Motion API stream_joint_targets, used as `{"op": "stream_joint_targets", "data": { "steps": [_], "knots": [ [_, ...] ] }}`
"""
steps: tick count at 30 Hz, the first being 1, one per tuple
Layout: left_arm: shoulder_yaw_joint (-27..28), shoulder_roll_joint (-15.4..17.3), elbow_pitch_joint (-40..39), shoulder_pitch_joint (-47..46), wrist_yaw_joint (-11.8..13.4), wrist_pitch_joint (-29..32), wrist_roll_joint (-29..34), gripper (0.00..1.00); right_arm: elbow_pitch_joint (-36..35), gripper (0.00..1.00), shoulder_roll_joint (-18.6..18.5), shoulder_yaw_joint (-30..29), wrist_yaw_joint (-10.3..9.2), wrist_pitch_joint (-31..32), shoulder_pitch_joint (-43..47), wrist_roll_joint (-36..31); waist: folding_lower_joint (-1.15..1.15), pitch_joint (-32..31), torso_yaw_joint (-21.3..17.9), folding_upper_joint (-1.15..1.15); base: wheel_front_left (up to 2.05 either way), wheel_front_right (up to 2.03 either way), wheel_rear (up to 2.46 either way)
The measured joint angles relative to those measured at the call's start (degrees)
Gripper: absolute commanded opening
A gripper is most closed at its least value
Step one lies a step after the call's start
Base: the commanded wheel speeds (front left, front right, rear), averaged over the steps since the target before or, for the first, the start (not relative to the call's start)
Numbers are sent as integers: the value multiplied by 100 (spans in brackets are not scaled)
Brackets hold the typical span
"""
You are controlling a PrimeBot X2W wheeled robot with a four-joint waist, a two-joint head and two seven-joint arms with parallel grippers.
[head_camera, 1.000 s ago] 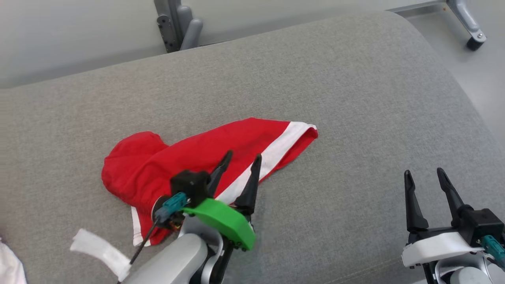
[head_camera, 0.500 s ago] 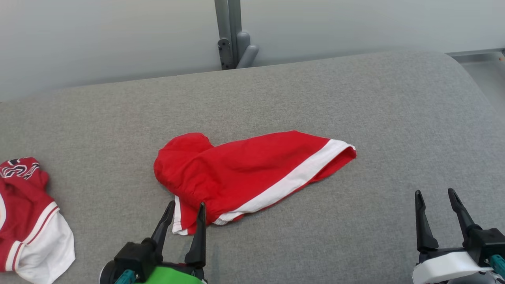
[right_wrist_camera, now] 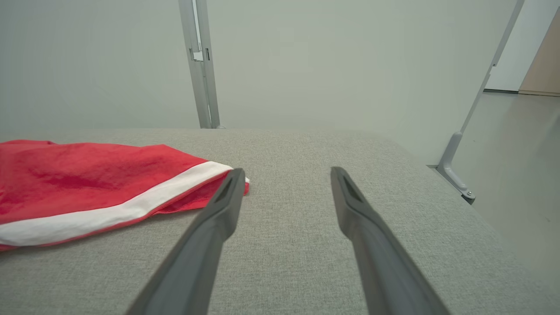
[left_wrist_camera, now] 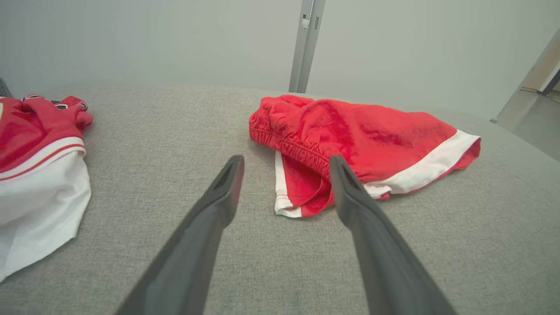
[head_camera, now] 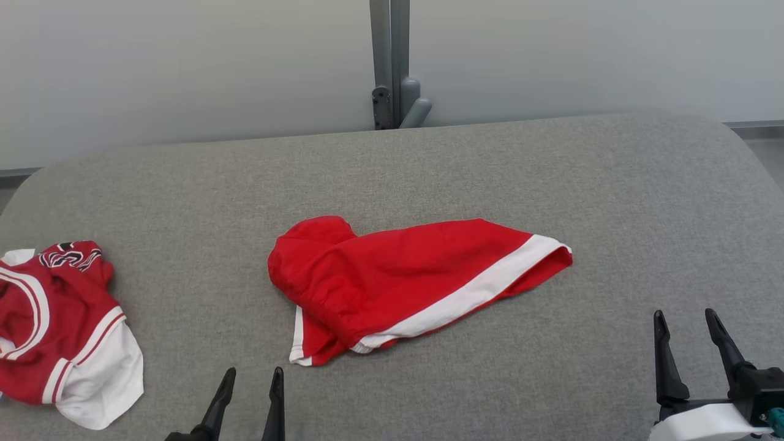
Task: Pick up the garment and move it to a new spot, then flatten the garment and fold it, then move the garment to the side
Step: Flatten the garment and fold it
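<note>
Nearest, at the bottom edge: left gripper (head_camera: 254,371) and right gripper (head_camera: 684,313), both spread wide, gripping nothing, over a grey cushion (head_camera: 490,159). Just beyond the left fingertips: red garment (head_camera: 416,282) with white trim, crumpled mid-cushion, untouched. Far left: second red-and-white garment (head_camera: 61,331). Behind: pale wall (head_camera: 184,61), grey post (head_camera: 392,61).
</note>
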Motion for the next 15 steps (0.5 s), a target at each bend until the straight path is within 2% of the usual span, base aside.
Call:
{"op": "stream_joint_targets", "data": {
  "steps": [6, 15],
  "knots": [
    [382, -131, -53, 50, -196, 0, 279, 100, 82, 100, -1, -45, 0, 0, 24, -30, 0, -34, 17, 0, 0, 0, 0],
    [458, -145, -88, 41, -281, -1, 299, 100, 158, 100, -1, 94, 0, 0, 32, -31, 0, -19, -3, 0, 0, 0, 0]
  ]
}}
